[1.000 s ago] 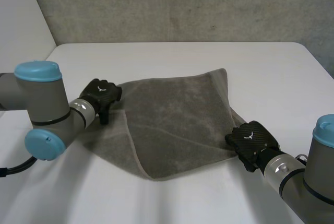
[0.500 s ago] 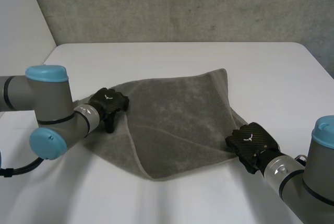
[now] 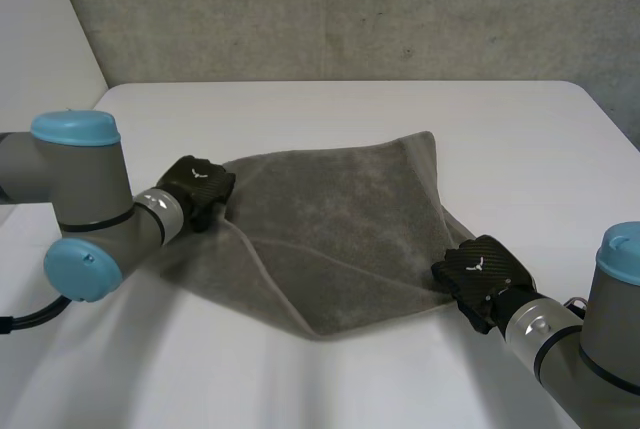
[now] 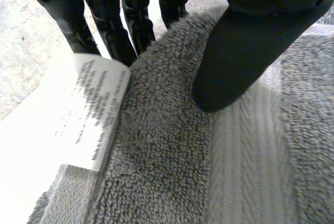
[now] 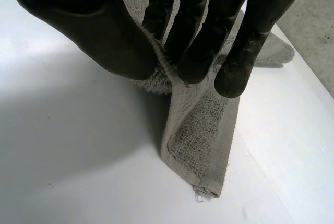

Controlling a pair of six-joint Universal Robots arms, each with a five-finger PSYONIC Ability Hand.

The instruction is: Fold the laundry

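A grey towel (image 3: pixel 340 219) lies rumpled and partly folded over on the white table (image 3: pixel 330 104). My left hand (image 3: pixel 197 187) is at the towel's left corner. There its thumb (image 4: pixel 240 51) presses on top of the towel (image 4: pixel 167 172) and its fingers (image 4: pixel 104 25) sit behind the edge, pinching it beside a white care label (image 4: pixel 78 109). My right hand (image 3: pixel 482 271) is at the towel's right corner near the front. Its thumb (image 5: pixel 99 31) and fingers (image 5: pixel 198 36) pinch a raised fold of towel (image 5: pixel 201 135), and the corner hangs below them onto the table.
A concrete wall (image 3: pixel 350 9) stands behind the table's far edge. My left arm (image 3: pixel 80 199) lies low over the table's left side and my right arm (image 3: pixel 600 329) over the front right corner. Bare table surrounds the towel on all sides.
My left hand reached onto the towel's left corner, closed on it and drew back a little to the left. The towel's front fold shifted to the right. The right hand stayed put.
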